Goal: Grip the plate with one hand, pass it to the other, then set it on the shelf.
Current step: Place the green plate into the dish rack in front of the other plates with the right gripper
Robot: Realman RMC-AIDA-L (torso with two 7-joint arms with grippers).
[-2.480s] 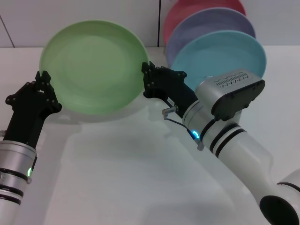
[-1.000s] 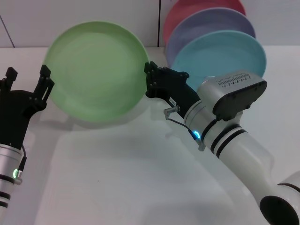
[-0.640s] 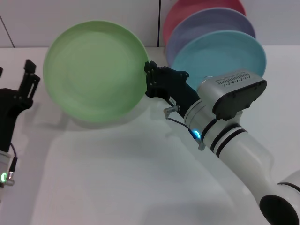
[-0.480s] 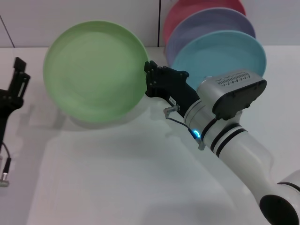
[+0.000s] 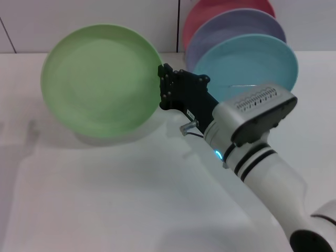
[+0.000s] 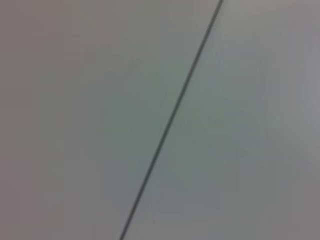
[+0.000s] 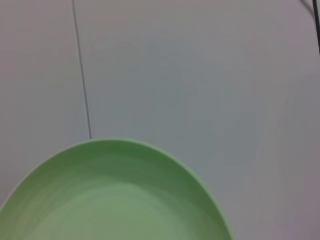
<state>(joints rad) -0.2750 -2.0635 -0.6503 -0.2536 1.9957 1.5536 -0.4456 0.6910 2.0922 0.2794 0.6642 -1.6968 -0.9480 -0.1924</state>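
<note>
Handover looks complete to us: right gripper (image 5: 164, 86) alone clamps the rim of the green plate (image 5: 102, 79), held tilted above the table (image 5: 131, 199); left gripper out of view; placement on the shelf remains.

The white worktop (image 5: 121, 199) lies bare across the whole near side, open ground for a claw to pass. The round matte light-green plate (image 5: 102, 79), held tilted at its right rim by the black right claw (image 5: 167, 86), blocks the back left. Just right of that claw, a light-blue plate (image 5: 252, 60), a lavender plate (image 5: 231, 26) and a pink plate (image 5: 210, 8) stand stacked on edge, closing off the far right corner against the wall.
</note>
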